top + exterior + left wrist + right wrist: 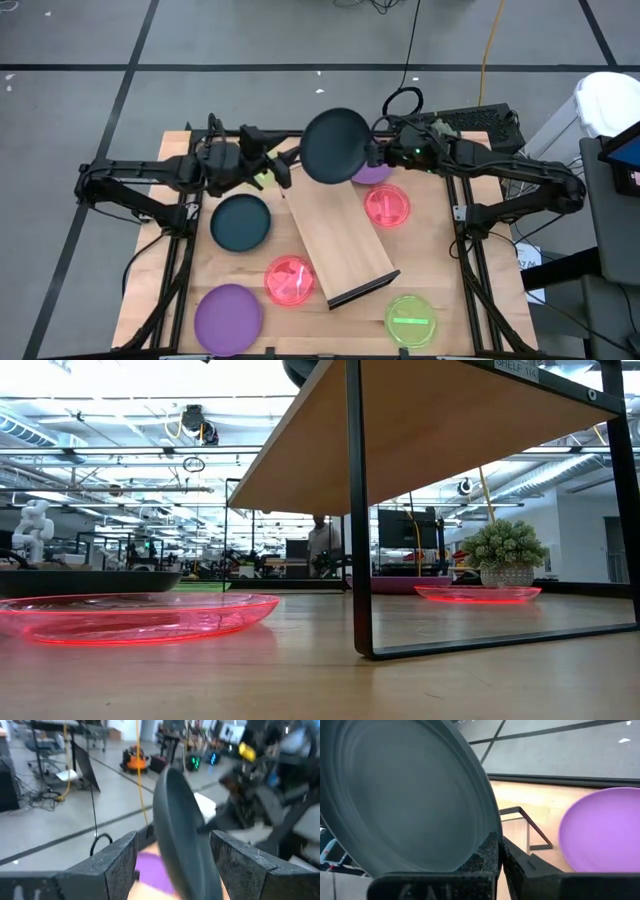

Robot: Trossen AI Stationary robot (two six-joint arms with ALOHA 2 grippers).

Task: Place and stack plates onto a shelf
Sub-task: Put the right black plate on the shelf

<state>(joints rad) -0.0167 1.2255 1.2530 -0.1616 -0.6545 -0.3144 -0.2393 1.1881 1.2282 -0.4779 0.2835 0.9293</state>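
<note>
Near the middle, your left gripper (283, 168) hangs over the table's back edge, fingers spread apart, gripping nothing. Just to its right, a dark teal plate (335, 146) is held tilted on edge above the far end of the shelf (340, 240), your right gripper (499, 851) clamped on its rim. A purple plate (600, 830) lies beside the shelf under that gripper.

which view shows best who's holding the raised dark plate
The right wrist view: the right gripper is pinched on the dark plate's rim. The high view shows it between both arms. The left wrist view shows it edge-on between open left fingers. The low view barely shows it.
</note>
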